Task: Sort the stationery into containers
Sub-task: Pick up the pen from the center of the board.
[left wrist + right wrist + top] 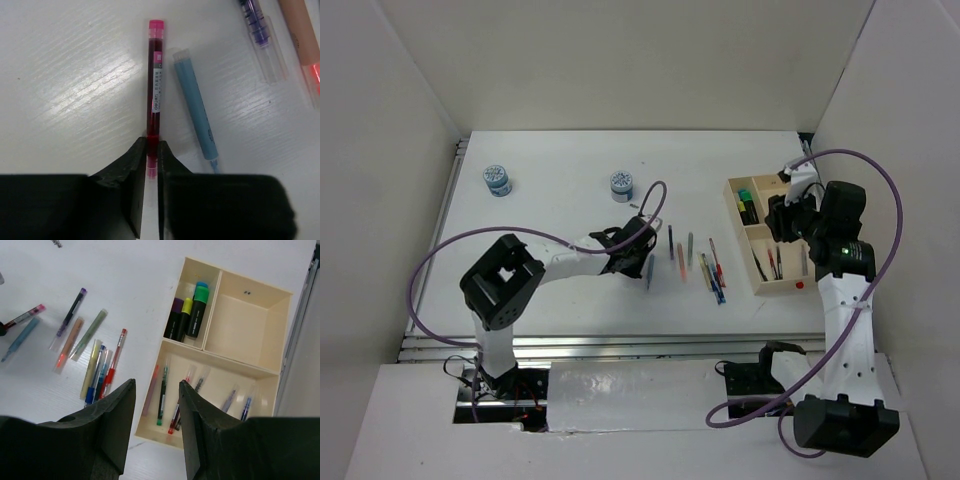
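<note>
pinching a pink pen [154, 85] between left gripper [152, 147] fingers, right gripper [156, 385] parted, empty, above wooden tray [250, 330]

1. A white table [560, 160] is seen, with a pale sheen on its finely grained top.
2. Plain white walls [620, 60] are set behind the table and at both its sides.
3. Metal rails [620, 346] are fitted along the table's near edge.
4. A white board [630, 395] is laid just before that edge.

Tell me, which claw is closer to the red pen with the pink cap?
Left. The left gripper is closed on the red pen at its end; the right gripper hangs open over the wooden tray, off to the side.
</note>
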Robot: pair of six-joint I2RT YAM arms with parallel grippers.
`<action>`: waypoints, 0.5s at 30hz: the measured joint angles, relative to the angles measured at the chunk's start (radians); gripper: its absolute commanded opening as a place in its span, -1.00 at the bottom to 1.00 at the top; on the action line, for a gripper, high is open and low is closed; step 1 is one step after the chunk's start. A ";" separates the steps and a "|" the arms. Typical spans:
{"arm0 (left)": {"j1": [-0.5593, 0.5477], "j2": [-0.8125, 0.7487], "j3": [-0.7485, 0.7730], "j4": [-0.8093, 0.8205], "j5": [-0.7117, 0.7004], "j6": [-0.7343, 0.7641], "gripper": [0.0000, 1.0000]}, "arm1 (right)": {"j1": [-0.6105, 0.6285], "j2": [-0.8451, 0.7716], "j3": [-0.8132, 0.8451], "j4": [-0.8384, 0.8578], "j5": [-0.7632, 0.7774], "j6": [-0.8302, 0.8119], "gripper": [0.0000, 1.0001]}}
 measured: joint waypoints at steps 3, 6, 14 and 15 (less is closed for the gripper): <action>0.010 -0.017 -0.016 -0.004 0.008 0.002 -0.82 | 0.030 -0.011 0.000 0.000 -0.014 -0.026 -0.07; 0.079 -0.066 -0.044 -0.018 0.115 -0.002 -1.00 | 0.081 -0.037 0.000 0.001 -0.036 -0.067 -0.07; 0.440 -0.268 -0.033 -0.001 0.668 -0.127 -1.00 | 0.431 -0.121 -0.032 0.025 -0.081 -0.235 0.08; 0.450 -0.279 -0.026 0.001 0.750 -0.142 -1.00 | 0.508 -0.134 -0.045 0.042 -0.071 -0.265 0.11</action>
